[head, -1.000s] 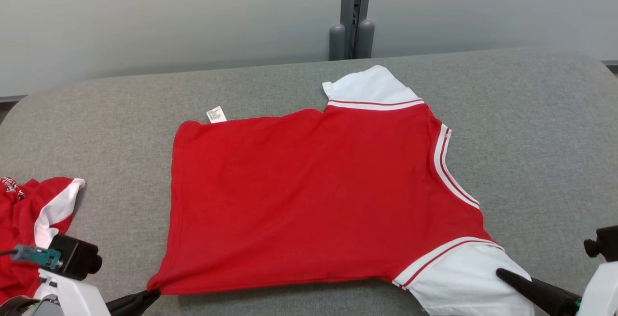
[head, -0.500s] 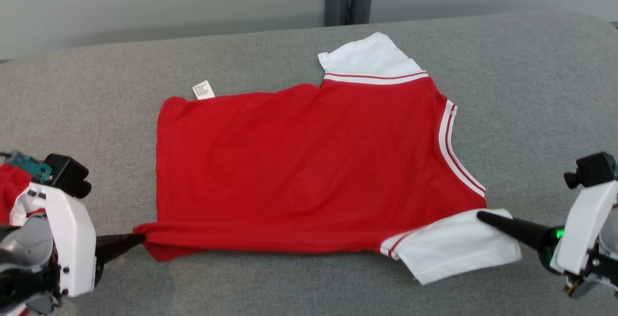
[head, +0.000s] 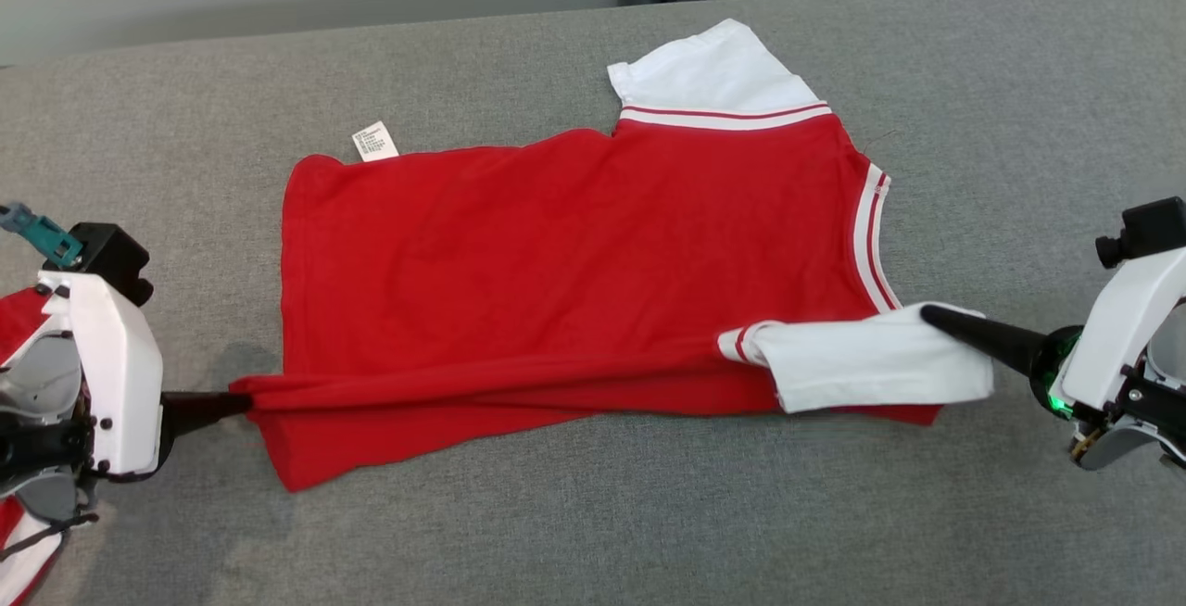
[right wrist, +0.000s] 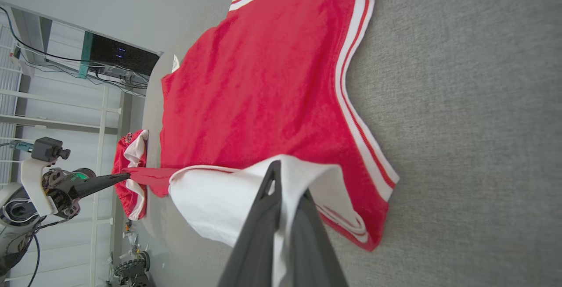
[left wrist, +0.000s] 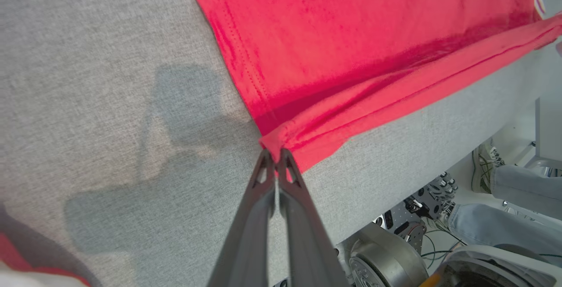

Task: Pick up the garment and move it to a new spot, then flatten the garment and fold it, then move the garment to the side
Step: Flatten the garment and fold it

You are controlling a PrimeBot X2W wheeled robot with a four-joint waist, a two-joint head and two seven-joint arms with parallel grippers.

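Item: red shirt [head: 574, 245], mostly flat on grey pad [head: 1019, 106], near edge lifted. I see my left gripper [head: 243, 399] pinched on its hem corner, right gripper [head: 929, 313] pinched on the white sleeve [head: 862, 365].

Head camera: high, tilted down at grey fabric-covered table [head: 593, 532]; whole red short-sleeved shirt with white striped sleeves [head: 556, 245] in frame. Left wrist camera: close, sighting along left gripper [left wrist: 275, 153] at shirt's hem corner. Right wrist camera: rolled sideways, looking along right gripper [right wrist: 275, 166] across shirt toward left gripper. Shirt common to all three.
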